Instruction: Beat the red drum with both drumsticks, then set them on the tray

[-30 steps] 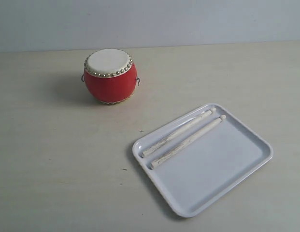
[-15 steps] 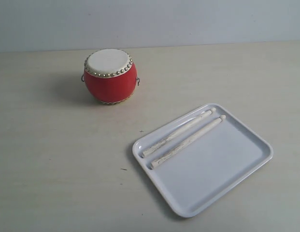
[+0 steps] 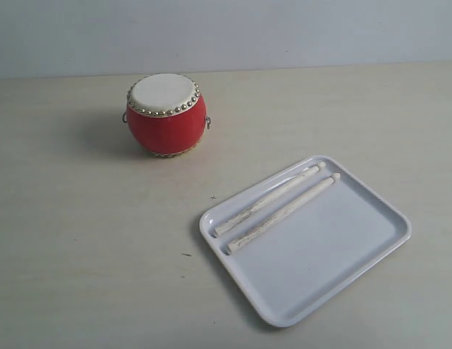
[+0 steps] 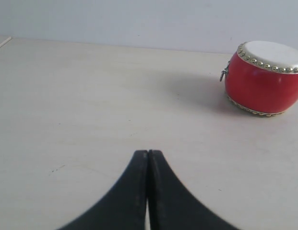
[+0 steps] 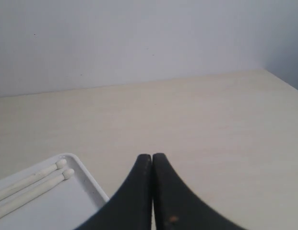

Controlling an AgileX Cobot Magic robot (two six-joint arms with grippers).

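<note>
Lying unmoved in tray point(image 3: 335, 251), both drumsticks point(image 3: 268, 200); L hand point(image 4: 148, 154) & R hand point(image 5: 152, 157) clenched

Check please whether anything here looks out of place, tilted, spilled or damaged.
Nothing stands out. The red drum stands upright on the table; the two drumsticks lie side by side inside the tray, their paint only looking worn. The left gripper and right gripper are shut and empty.

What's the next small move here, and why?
Probably open the right hand and ease it toward the drumsticks. They lie side by side in the tray; the right hand and the left hand are both shut and empty, and the red drum stands apart from them.
</note>
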